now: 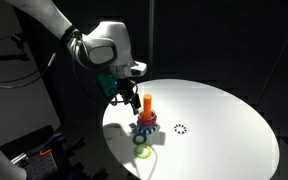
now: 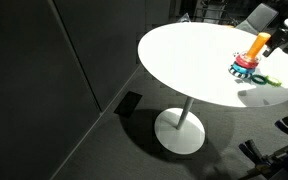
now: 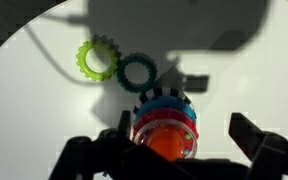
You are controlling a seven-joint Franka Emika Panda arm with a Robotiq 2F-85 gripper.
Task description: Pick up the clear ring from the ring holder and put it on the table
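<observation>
Hovering just above the ring holder (image 3: 165, 124), the gripper (image 3: 179, 130) has its jaws apart w/ nothing btw them but air. In the wrist view one dark finger shows on each side of the holder's top, neither touching it. In an exterior view the gripper (image 1: 125, 94) sits beside and slightly above the orange peg (image 1: 147, 102). In an exterior view it is only partly in frame at the picture's border (image 2: 275, 41), so no detail there.

The holder (image 1: 147, 111) stands upright near the edge of the white tabletop (image 1: 224, 110), on the side where the arm reaches in. Red and blue rings are stacked round the peg's foot. In an exterior view it stands close to the tabletop's far edge (image 2: 248, 64).

The clear ring (image 1: 181, 128) seems to be the one on the holder, round the orange peg just above the red ring. It's too small to be sure.

A green ring (image 3: 97, 58) lies flat btw the holder and the tabletop's edge. A dark teal ring (image 3: 138, 72) lies just beside it; can't tell if they touch.
</observation>
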